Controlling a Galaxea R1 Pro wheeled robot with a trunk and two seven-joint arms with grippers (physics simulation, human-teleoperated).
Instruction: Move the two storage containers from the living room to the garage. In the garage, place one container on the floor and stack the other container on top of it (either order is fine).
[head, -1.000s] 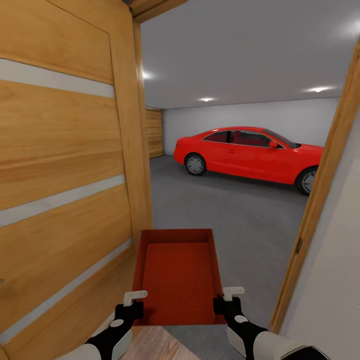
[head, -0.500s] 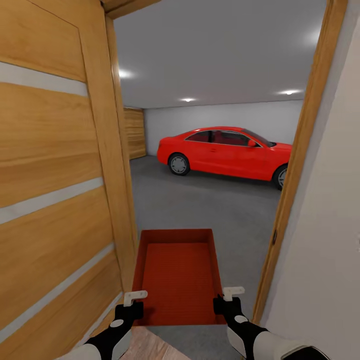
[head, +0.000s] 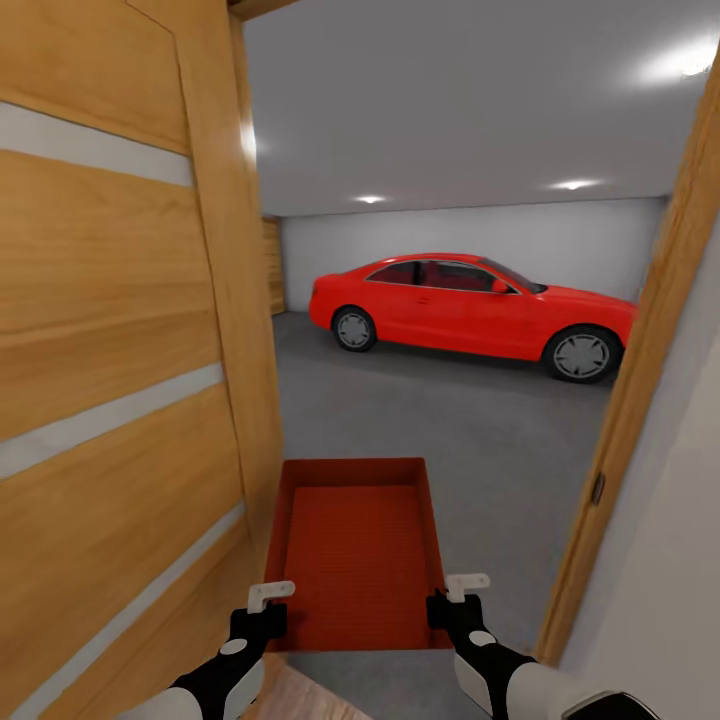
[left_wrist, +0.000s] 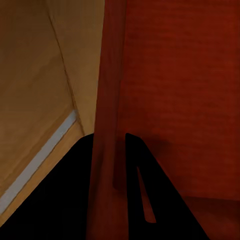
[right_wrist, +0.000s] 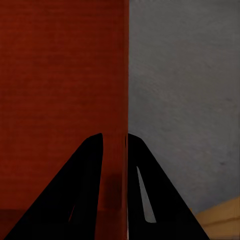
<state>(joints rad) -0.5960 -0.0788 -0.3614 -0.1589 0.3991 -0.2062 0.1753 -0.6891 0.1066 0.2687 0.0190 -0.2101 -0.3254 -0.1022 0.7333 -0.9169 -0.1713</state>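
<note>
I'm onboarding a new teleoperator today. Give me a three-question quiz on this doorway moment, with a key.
1. True or false: both grippers clamp walls of the storage container.
2. What lies closest to the container's left wall?
A. the wooden door
B. the red car
C. the door frame
3. Fill in: the floor ahead, under the car, is grey ____.

Key
1. True: the left gripper pinches the left wall, the right gripper the right wall.
2. A
3. concrete
</note>
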